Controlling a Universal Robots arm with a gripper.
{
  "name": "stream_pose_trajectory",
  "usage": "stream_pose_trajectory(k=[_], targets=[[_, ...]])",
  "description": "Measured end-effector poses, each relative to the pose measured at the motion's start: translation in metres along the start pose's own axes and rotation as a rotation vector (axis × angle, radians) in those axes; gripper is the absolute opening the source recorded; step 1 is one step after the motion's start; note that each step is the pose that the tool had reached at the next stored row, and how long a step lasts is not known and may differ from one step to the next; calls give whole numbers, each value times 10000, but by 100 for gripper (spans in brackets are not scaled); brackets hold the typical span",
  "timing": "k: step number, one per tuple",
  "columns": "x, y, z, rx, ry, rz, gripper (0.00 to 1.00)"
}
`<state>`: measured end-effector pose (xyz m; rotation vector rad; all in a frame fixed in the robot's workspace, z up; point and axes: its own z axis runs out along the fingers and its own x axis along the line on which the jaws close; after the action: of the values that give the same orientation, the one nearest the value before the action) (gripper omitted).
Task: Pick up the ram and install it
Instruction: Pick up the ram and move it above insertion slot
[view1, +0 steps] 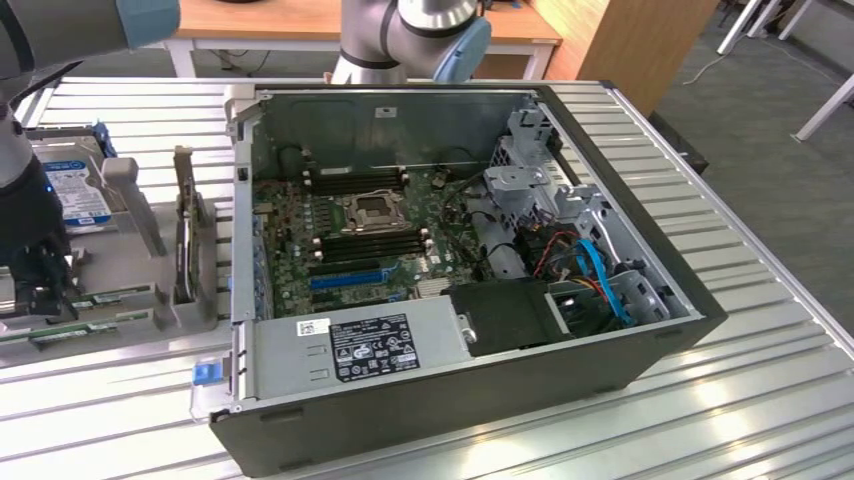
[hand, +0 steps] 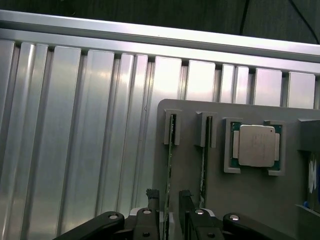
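Note:
Two ram sticks stand on edge in slots of a grey holder (hand: 250, 200). One ram (hand: 170, 150) runs down between my gripper's two black fingers (hand: 152, 199). The second stick (hand: 204, 155) stands parallel, just beside the other finger. My gripper (hand: 168, 197) is open, straddling the first stick with a gap on each side. In the exterior view my gripper (view1: 38, 285) hangs over the holder at the view's left, where green sticks (view1: 114, 296) show. The open computer case (view1: 641, 340) lies in the middle, its black memory slots (view1: 374, 240) beside the processor socket.
A processor chip (hand: 256, 145) sits in the holder beside the sticks. A blue-labelled hard drive (view1: 74, 195) and an upright card (view1: 187, 235) stand in the same holder. The power supply (view1: 367, 345) fills the case's near side. Everything rests on a slatted metal table (view1: 747, 400).

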<state>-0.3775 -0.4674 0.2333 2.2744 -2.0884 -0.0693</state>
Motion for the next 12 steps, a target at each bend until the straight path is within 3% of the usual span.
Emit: stream_pose_trajectory(k=[12], targets=[[0, -11, 158, -1, 0, 0, 30]])
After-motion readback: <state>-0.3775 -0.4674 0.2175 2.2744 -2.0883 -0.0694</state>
